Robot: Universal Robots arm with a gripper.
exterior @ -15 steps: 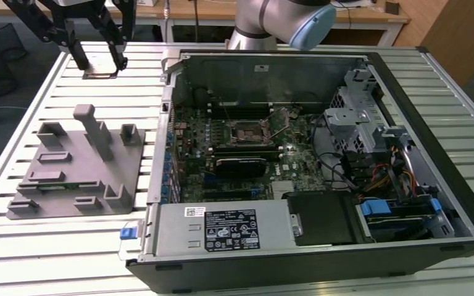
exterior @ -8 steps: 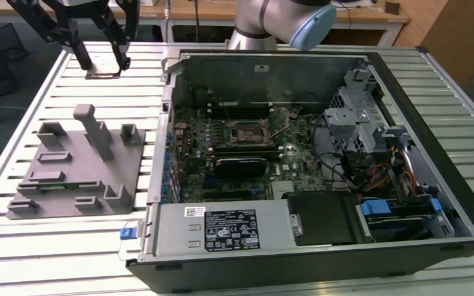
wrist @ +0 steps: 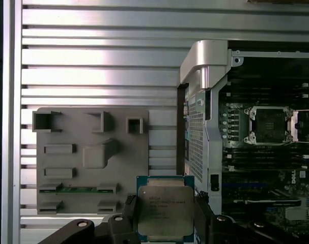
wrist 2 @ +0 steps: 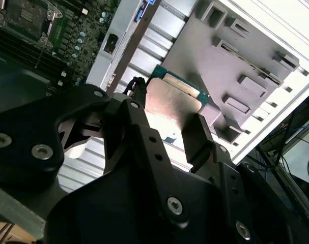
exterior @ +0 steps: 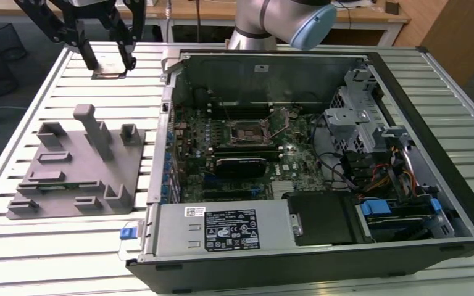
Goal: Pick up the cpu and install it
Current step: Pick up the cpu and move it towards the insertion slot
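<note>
Two fingers (exterior: 126, 54) of the gripper (exterior: 109, 65) stand at the cpu (exterior: 109, 74) in the exterior view, over the slatted table (exterior: 56, 246), well apart from the socket (exterior: 249, 131) in the open case (exterior: 303, 271). In the second wrist view the jaws are narrow, pinching the cpu (wrist 2: 174, 99) by opposite edges. In the first wrist view the cpu (wrist: 165, 211) lies between them, near the gray fixture (wrist: 90, 152). Such a thin grip may let the cpu tilt, I think, and bend socket pins.
</note>
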